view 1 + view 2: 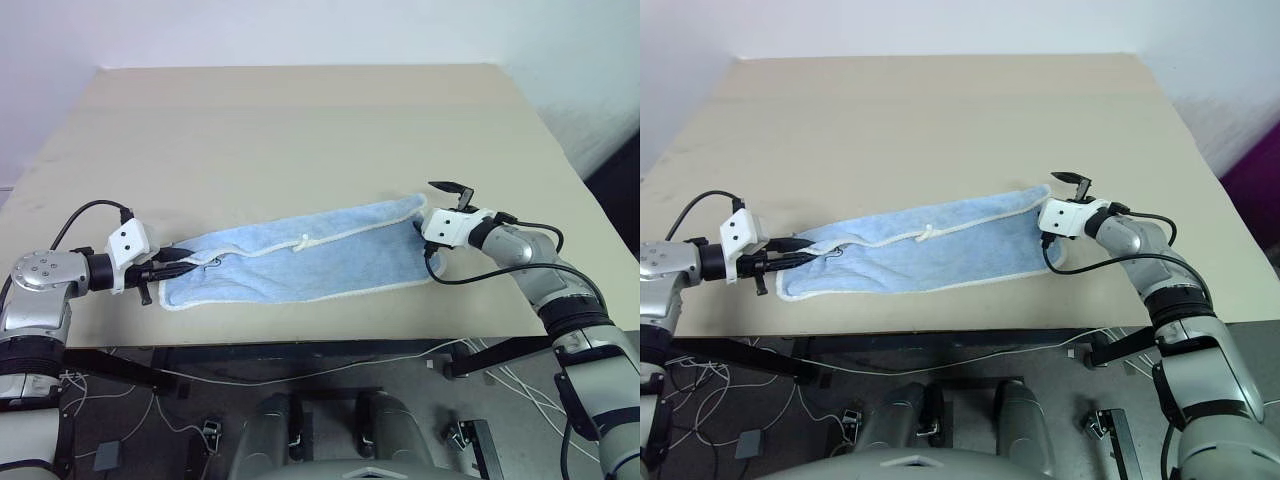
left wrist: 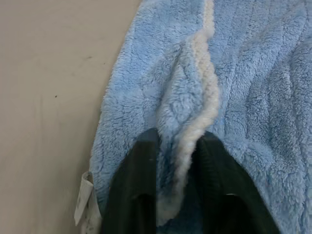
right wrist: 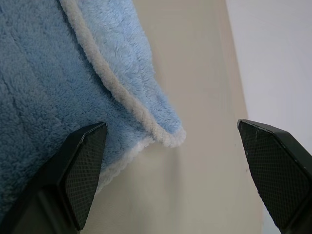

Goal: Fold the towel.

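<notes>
I see the towel (image 1: 300,262) lying on the table (image 1: 300,130), near the front edge. It is a long blue strip that runs from my left side to my right side. It looks only partly folded the long way, because I can see two layers and a white edge (image 1: 340,237) running along the top of it. A small white loop (image 1: 300,243) sticks up near the middle.

My left gripper (image 1: 178,262) is at the left end of the towel. Its two black fingers (image 2: 134,185) are almost closed, and they pinch a bit of the white edge and some blue cloth between them. So I have hold of that end.

My right gripper (image 1: 443,218) is at the right end. Its fingers (image 3: 85,165) are spread wide, with one on the towel side and one out over the bare table. The corner of the towel (image 3: 173,136) sits between them, but nothing is pinched. That hand holds nothing.

So I think the job is not yet half done. The first fold looks only partly made. What is left is to finish it and then fold the strip the short way, bringing one end over to the other. Before that, I think my right gripper has to close on its corner. Then the layers should line up neat.
</notes>
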You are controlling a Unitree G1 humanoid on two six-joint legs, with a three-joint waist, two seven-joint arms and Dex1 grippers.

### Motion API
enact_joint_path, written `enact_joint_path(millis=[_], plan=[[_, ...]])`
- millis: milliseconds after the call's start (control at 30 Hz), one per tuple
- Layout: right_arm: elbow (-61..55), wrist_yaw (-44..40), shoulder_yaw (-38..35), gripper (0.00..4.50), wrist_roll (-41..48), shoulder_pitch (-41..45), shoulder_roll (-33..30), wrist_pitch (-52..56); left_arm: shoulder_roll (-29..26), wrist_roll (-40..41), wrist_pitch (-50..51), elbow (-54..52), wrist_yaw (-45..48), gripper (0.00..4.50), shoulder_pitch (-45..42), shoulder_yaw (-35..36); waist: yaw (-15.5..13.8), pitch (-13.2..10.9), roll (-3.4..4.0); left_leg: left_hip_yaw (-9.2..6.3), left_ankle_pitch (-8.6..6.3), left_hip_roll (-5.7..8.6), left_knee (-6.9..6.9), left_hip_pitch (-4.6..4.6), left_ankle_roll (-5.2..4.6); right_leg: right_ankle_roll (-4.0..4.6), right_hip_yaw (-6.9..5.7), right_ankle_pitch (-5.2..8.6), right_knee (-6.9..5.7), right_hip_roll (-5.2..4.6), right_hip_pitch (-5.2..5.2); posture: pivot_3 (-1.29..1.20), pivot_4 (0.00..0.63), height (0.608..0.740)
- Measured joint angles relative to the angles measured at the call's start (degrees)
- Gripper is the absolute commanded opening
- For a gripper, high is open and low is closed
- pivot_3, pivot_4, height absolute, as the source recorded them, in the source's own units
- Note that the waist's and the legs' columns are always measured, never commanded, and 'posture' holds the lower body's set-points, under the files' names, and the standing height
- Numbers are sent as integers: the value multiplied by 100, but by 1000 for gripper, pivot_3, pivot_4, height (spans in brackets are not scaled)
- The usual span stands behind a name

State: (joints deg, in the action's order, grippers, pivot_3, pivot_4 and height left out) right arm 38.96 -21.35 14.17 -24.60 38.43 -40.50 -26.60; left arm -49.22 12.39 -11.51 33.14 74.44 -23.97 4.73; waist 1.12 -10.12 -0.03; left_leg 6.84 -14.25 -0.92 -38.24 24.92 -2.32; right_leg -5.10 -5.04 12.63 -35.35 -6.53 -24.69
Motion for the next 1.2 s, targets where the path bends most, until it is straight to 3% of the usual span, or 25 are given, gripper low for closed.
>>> enact_joint_path(millis=[33,467,800,933,1200], plan=[[0,1,0,4500,0,0,0,0,0,39,9,-3,18,11,2,11,0,0,0,0,0,0,0,0,0,0,0,0,0,0,0,0,150,740],[116,25,24,4500,-75,73,13,-86,121,469,771,-58,-139,11,4,282,4,0,0,-1,0,0,-1,-1,0,0,0,0,0,0,2,0,150,740],[842,256,424,4500,-588,737,75,-386,160,639,1075,-307,-303,11,0,355,12,0,0,1,0,0,0,-5,0,0,2,0,-1,0,2,0,150,740],[1153,482,634,3589,-862,934,87,-548,198,661,1098,-412,-351,0,91,359,4,0,0,1,0,0,0,-5,1,0,3,0,-1,0,2,0,150,740],[1446,579,827,733,-1032,978,96,-712,199,697,1100,-527,-391,0,255,409,11,0,1,2,0,0,0,-4,1,0,3,0,-1,0,2,0,150,740]])
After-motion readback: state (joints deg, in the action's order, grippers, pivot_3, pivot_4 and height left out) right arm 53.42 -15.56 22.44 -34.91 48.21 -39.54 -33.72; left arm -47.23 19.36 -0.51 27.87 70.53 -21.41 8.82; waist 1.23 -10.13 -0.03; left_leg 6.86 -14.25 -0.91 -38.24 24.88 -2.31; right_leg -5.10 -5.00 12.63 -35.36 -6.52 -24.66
